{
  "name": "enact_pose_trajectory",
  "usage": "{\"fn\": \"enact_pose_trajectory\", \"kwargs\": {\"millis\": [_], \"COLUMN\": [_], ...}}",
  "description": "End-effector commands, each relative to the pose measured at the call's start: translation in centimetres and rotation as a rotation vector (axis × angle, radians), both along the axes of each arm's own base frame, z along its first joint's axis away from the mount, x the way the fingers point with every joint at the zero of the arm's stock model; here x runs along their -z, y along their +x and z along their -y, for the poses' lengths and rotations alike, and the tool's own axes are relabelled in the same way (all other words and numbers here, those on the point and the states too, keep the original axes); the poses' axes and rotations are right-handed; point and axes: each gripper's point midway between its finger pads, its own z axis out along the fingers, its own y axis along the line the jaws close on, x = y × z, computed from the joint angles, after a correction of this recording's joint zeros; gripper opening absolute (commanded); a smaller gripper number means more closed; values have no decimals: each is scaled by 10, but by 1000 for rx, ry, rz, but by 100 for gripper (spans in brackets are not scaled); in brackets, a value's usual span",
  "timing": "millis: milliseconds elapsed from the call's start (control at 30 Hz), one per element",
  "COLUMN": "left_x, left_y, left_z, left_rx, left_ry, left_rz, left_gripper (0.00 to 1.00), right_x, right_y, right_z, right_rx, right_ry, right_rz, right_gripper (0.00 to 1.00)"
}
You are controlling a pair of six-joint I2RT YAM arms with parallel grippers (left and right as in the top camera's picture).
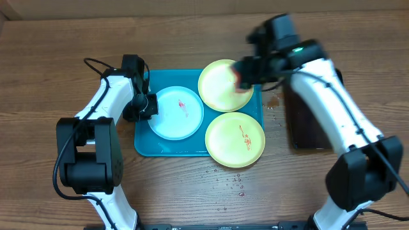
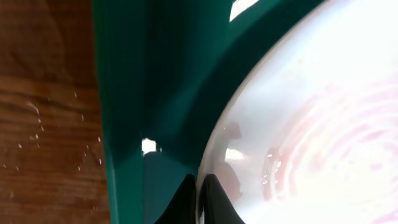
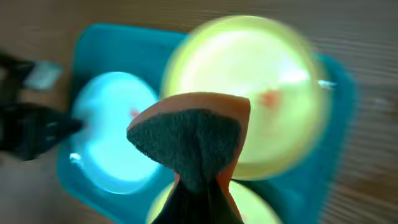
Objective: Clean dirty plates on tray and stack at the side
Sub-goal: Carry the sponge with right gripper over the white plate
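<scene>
three plates [image 1: 176,113] rest on the tray [image 1: 144,144], right hand [image 3: 198,186] holding sponge [image 3: 186,130].

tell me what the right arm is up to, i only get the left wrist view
Observer: The right claw holds an orange sponge, dark scrub side out, over the far yellow-green plate.
Operator: how many plates in all
Observer: Three: the blue-white plate you see, that far one, and a near yellow-green plate.
Operator: that near one dirty
Observer: Yes, a red smear marks its middle.
</scene>
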Motion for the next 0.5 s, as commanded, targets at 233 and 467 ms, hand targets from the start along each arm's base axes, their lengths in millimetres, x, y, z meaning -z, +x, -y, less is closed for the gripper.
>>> {"fn": "enact_pose_trajectory", "kwargs": {"millis": [233, 467], "left_x": [-12, -12], "left_y": [3, 8], "left_z": [-5, -5], "left_rx": [-10, -10], "left_ry": [-37, -38], "left_rz": [27, 51], "left_gripper": [4, 4], "right_x": [50, 106], "right_y": [-23, -32], "right_z": [-101, -126], "right_rx": [-142, -182], "right_ry": [35, -35], "right_rz": [-59, -97], "right_gripper": [4, 4]}}
